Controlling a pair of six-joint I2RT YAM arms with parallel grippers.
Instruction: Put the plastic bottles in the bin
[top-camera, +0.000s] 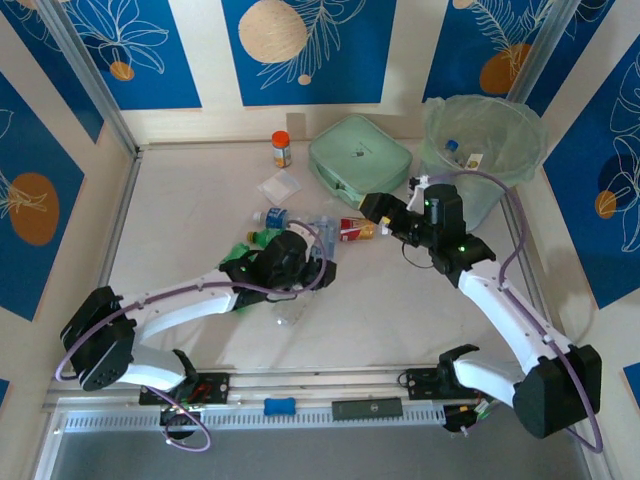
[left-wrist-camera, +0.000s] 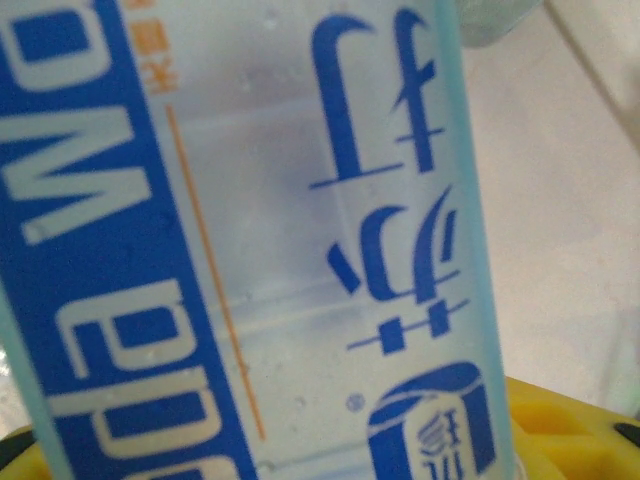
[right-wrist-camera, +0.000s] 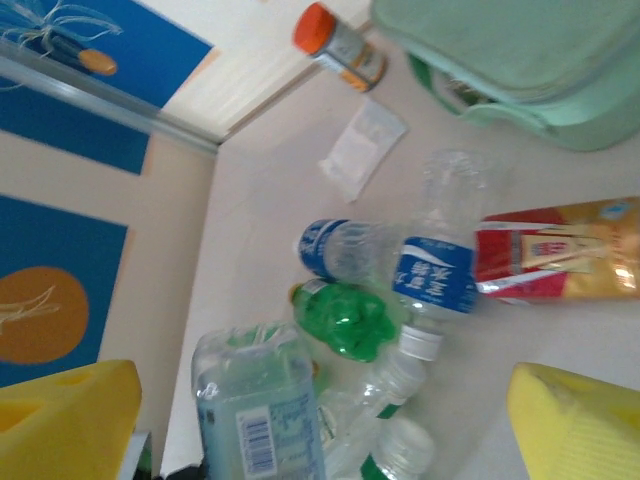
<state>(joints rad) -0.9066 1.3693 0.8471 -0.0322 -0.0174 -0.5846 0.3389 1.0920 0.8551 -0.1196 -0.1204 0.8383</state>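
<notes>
A heap of plastic bottles (top-camera: 300, 228) lies mid-table: clear ones with blue labels (right-wrist-camera: 435, 270), a crushed green one (right-wrist-camera: 350, 318) and a red-labelled one (top-camera: 355, 230). My left gripper (top-camera: 322, 268) is at the heap's near side, shut on a clear blue-labelled bottle (left-wrist-camera: 300, 240); its yellow fingertips (left-wrist-camera: 575, 430) press the bottle's sides. My right gripper (top-camera: 372, 208) hovers open over the heap's far right, near the red-labelled bottle (right-wrist-camera: 555, 250), with its yellow fingers (right-wrist-camera: 70, 420) wide apart and nothing between them. The bin (top-camera: 505, 165) stands at the back right with a bottle (top-camera: 452, 148) inside.
A mint-green square case (top-camera: 360, 155) lies left of the bin. An orange-capped jar (top-camera: 281, 148) stands by the back wall, with a white packet (top-camera: 280, 187) in front of it. One clear bottle (top-camera: 290, 315) lies alone nearer the arm bases.
</notes>
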